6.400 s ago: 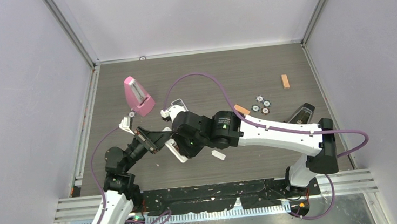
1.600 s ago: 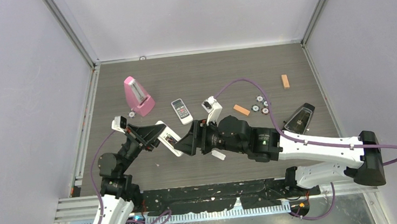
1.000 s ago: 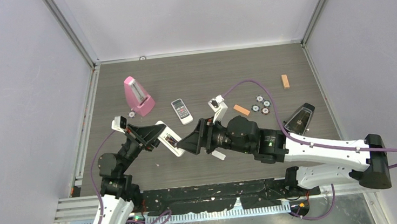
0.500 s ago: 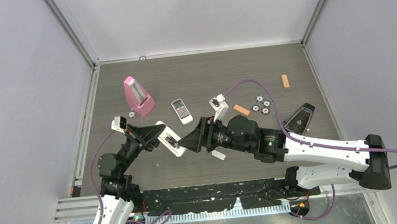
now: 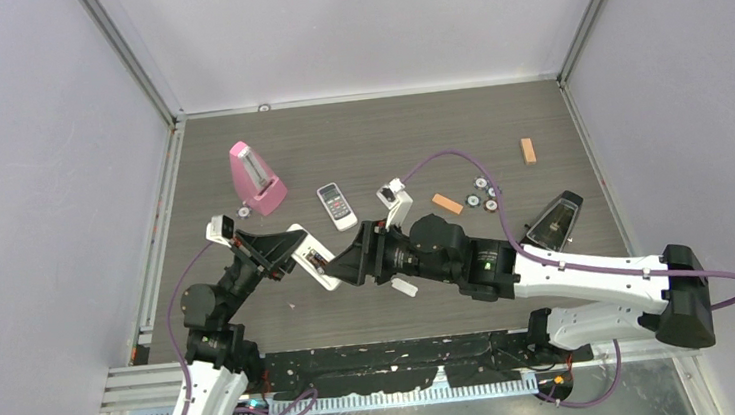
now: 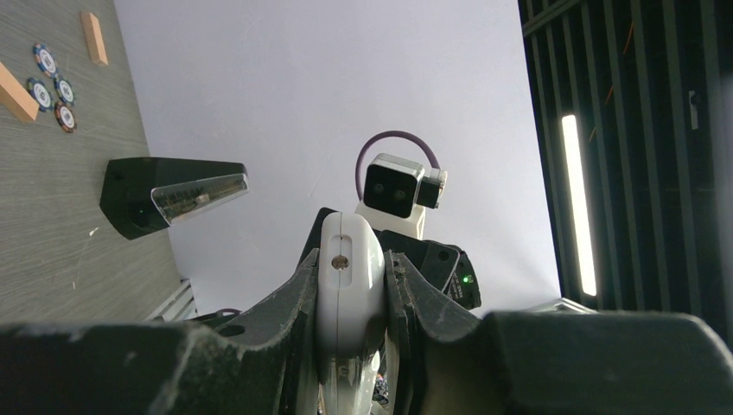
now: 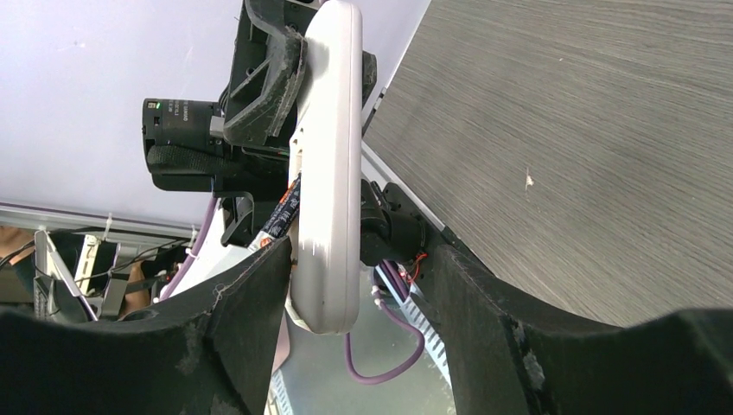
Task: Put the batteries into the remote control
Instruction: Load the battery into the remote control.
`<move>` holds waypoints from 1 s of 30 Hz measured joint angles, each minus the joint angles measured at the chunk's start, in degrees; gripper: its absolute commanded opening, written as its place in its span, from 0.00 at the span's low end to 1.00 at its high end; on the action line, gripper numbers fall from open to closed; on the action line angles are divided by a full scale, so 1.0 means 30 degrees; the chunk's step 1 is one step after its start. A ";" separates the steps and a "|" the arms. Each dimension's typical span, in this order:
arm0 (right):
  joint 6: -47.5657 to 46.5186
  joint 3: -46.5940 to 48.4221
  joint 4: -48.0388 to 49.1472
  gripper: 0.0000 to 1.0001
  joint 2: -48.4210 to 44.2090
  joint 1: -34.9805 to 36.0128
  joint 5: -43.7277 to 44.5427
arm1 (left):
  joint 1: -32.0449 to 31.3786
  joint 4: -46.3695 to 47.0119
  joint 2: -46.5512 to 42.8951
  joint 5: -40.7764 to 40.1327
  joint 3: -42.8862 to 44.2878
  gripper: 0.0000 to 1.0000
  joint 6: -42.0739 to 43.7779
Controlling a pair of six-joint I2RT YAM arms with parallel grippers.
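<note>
The left arm (image 5: 214, 306) rises from the lower left of the top view and angles up and right. Its left gripper (image 5: 290, 251) is clamped narrow on one end of the remote control (image 5: 314, 263), which it holds above the table (image 5: 417, 133), left of frame centre. The right arm (image 5: 570, 275) reaches from the lower right leftward across the frame. The right gripper (image 5: 347, 267) has its jaws spread around the remote's free end; the right wrist view shows a clear gap at one finger. On the grey wood-grain table lie, left to right, a pink metronome (image 5: 258, 178), a shorter remote (image 5: 336, 206) with dark display, a small white piece (image 5: 405, 287), an orange block (image 5: 447, 203), a cluster of round discs (image 5: 486, 195), a second orange block (image 5: 528, 150) and a black metronome (image 5: 555, 219). Pale walls (image 5: 368, 27) enclose the table on three sides.
</note>
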 measured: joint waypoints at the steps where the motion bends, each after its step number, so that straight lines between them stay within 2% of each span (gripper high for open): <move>1: 0.0007 0.0000 0.0036 0.66 0.0029 0.0000 -0.0036 | 0.0000 0.0007 0.0000 0.0000 0.0000 0.00 0.0007; 18: -0.0022 0.0000 -0.0219 0.70 -0.1639 0.0000 0.0699 | 0.0000 0.0022 -0.0007 -0.0007 0.0000 0.00 -0.0007; 30: -0.0503 0.0007 -0.0138 0.64 -0.0291 -0.0007 -0.0765 | 0.0000 0.0000 -0.0007 0.0000 0.0000 0.00 -0.0007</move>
